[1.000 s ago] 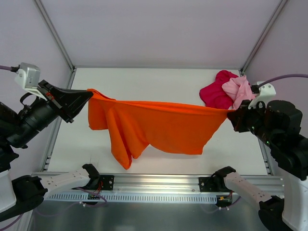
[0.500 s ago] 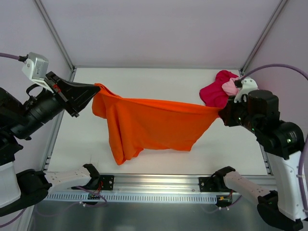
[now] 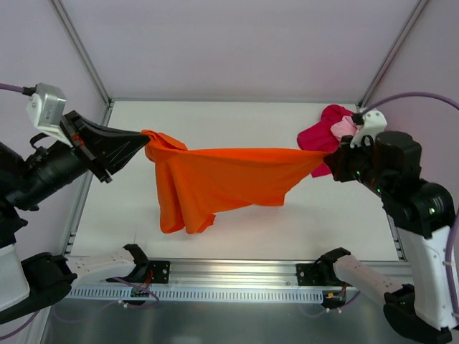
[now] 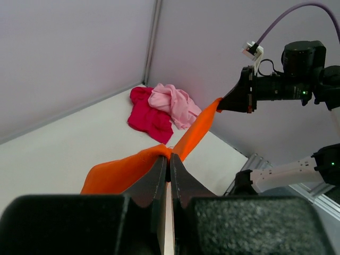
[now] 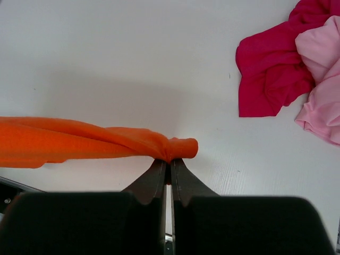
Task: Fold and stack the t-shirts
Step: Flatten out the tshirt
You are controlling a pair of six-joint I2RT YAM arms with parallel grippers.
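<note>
The orange t-shirt (image 3: 222, 183) hangs stretched in the air between both grippers, its lower part drooping toward the table at the left. My left gripper (image 3: 143, 136) is shut on its left end, seen in the left wrist view (image 4: 169, 157). My right gripper (image 3: 331, 159) is shut on its right end, a bunched corner (image 5: 175, 149). The crimson t-shirt (image 3: 321, 137) and the pink t-shirt (image 3: 344, 127) lie crumpled together at the back right corner; they also show in the right wrist view, crimson (image 5: 271, 69) and pink (image 5: 321, 79).
The white table (image 3: 237, 118) is walled at the back and both sides. A metal rail (image 3: 237, 271) with the arm bases runs along the near edge.
Both grippers have moved inward and slightly back, the left one right and the right one left. The orange t-shirt's span has shortened and its hanging part has lifted and gathered leftward.
</note>
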